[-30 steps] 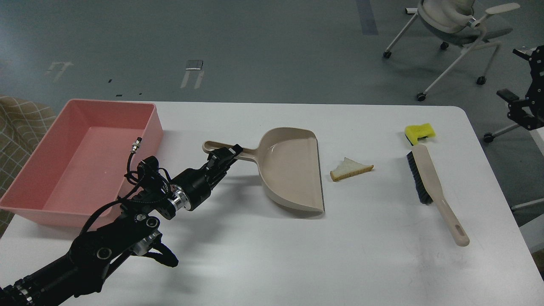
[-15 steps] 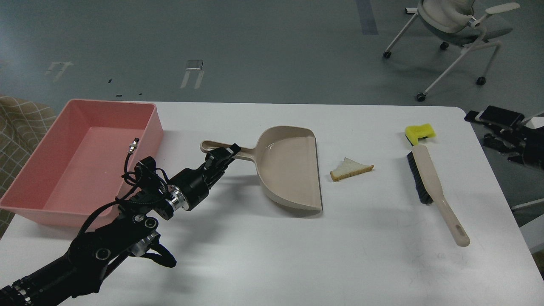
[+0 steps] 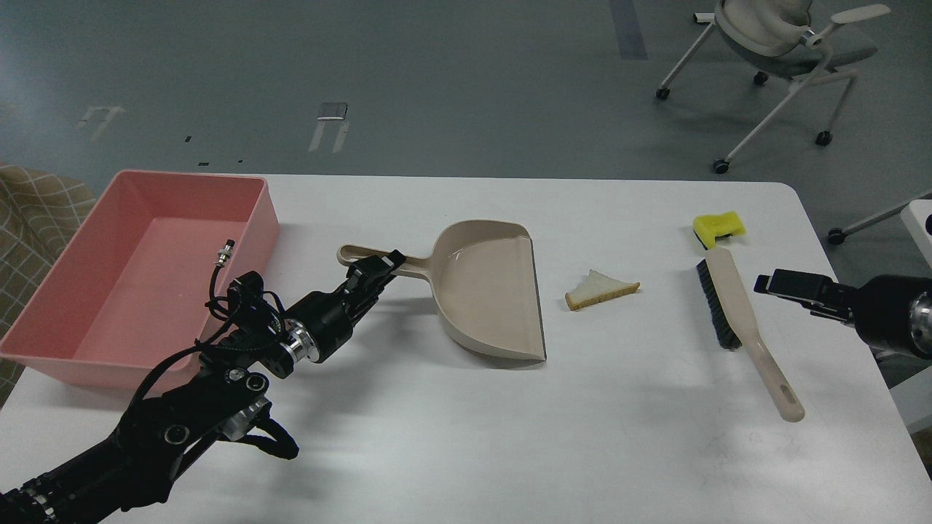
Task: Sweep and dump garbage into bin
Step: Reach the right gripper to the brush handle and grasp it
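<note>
The white bread slice [image 3: 601,290] lies mid-table, just right of the beige dustpan [image 3: 489,291]. The yellow sponge [image 3: 719,227] with a dark side lies at the far right, just beyond the head of the beige brush [image 3: 744,320]. The pink bin [image 3: 138,269] stands at the table's left end and looks empty. My left gripper [image 3: 380,265] is shut on the dustpan's handle, with the pan's mouth facing the bread. My right gripper [image 3: 773,284] reaches in from the right edge and hovers just right of the brush. Its fingers look dark and cannot be told apart.
The white table [image 3: 510,437] ends close to the right of the brush. An office chair [image 3: 783,44] stands on the floor beyond the far right corner. A checked cloth [image 3: 36,211] lies left of the bin.
My left gripper has drawn the dustpan a little to the left, away from the bread. My right arm has swung in from beyond the right edge to beside the brush.
</note>
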### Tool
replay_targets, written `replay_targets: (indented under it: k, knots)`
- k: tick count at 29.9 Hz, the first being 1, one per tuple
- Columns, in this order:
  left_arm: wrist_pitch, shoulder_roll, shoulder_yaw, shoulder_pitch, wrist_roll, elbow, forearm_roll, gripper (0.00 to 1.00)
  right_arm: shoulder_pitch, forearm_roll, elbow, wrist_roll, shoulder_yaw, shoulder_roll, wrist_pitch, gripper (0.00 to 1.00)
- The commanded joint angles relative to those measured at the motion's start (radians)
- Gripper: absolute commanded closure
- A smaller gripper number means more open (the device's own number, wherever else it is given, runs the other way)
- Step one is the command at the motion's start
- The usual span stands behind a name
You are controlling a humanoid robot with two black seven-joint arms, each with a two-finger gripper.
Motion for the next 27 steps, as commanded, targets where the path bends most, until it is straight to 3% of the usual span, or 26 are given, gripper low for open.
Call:
replay_targets:
  k: [1, 13, 16, 20, 27]
  knots:
    - [-0.001, 0.002, 0.0, 0.0, 0.0, 0.001, 0.001, 0.79, -0.011, 0.0, 0.001, -0.005, -0.006, 0.002, 0.005, 0.0]
    - [-0.001, 0.002, 0.0, 0.0, 0.0, 0.002, 0.001, 0.79, -0.061, -0.052, -0.008, -0.008, -0.016, 0.038, 0.005, 0.03]
    - [-0.001, -0.001, 0.002, 0.0, -0.001, 0.015, 0.001, 0.79, -0.066, -0.058, -0.008, -0.009, -0.032, 0.053, 0.005, 0.06]
    - [-0.001, -0.006, 0.0, 0.0, -0.003, 0.021, 0.001, 0.79, -0.068, -0.06, -0.007, -0.018, -0.048, 0.073, 0.005, 0.22]
    - [-0.001, -0.001, 0.0, -0.001, -0.003, 0.022, 0.001, 0.78, -0.066, -0.066, -0.013, -0.049, -0.063, 0.11, 0.005, 0.24]
